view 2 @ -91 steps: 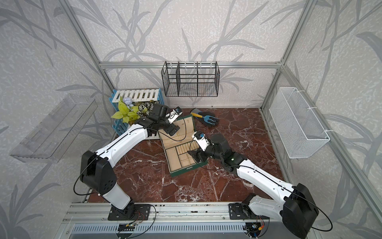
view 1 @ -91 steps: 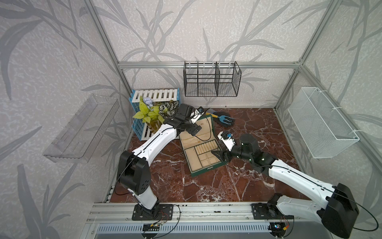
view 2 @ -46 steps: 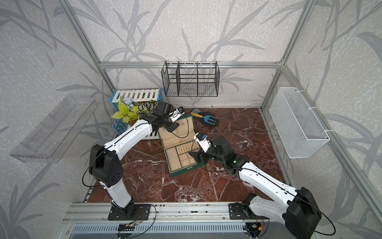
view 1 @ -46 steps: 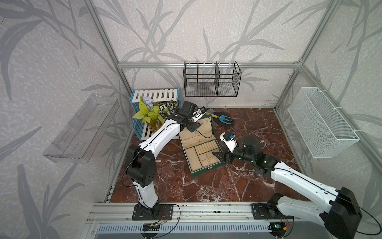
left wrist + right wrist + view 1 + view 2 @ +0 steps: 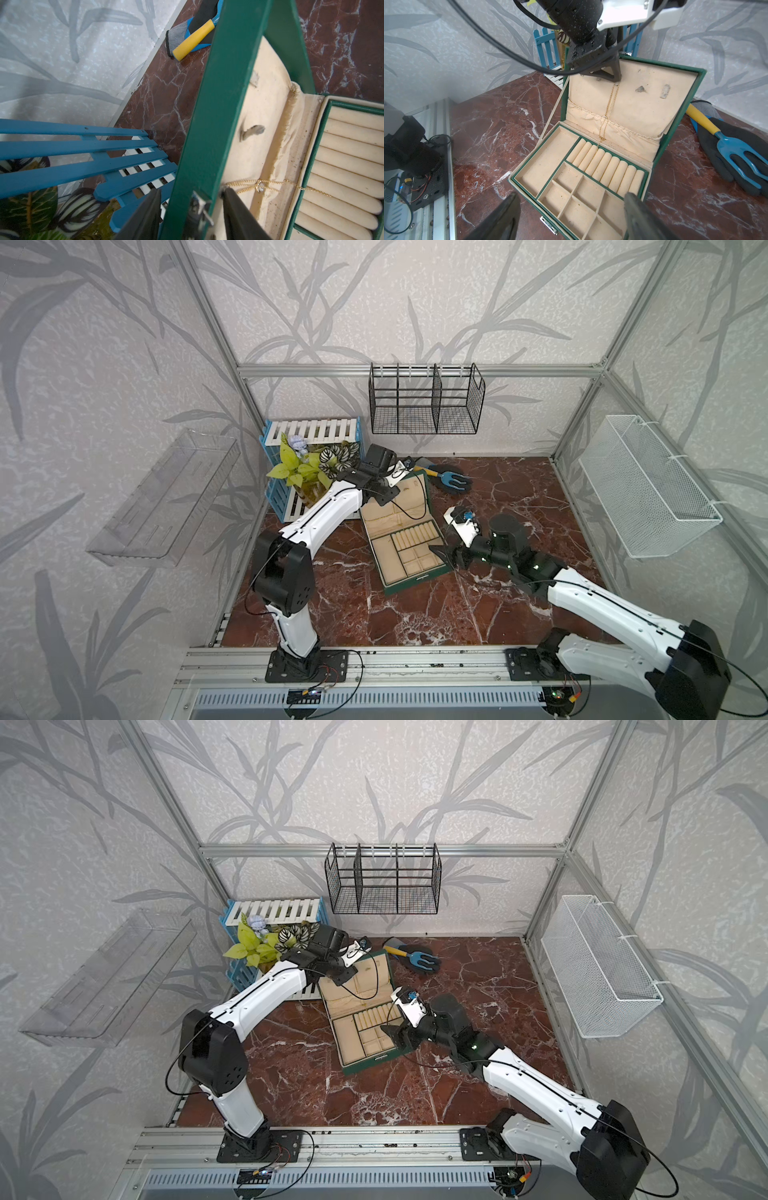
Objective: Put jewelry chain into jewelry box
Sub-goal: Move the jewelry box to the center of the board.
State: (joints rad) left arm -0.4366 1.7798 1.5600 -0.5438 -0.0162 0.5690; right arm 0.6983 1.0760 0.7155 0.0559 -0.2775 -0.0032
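Far left, against the wall: blue slatted crate [image 5: 275, 489] with a plant [image 5: 299, 468] inside it. My left end effector [image 5: 191, 192] is up at the top edge of the lid [image 5: 222, 104]. One finger is outside the green rim and one inside by the lining. The jaws are roughly half apart, and I can't tell if they're actually pinching the rim. The jewelry box [image 5: 417, 581] sits open mid-desk [image 5: 415, 622]. The jewelry chain [image 5: 258, 184] runs down the lid lining from right beside my inner finger and crosses the gathered pocket [image 5: 623, 124]. Its tail lies on the ring rolls [image 5: 606, 166]; I can't tell if its top end is caught. My right end effector [image 5: 572, 195] hovers at the box's front, jaws wide, nothing in them. Right of the box: a dark glove [image 5: 710, 158] with a blue-and-yellow garden fork [image 5: 729, 147] on it.
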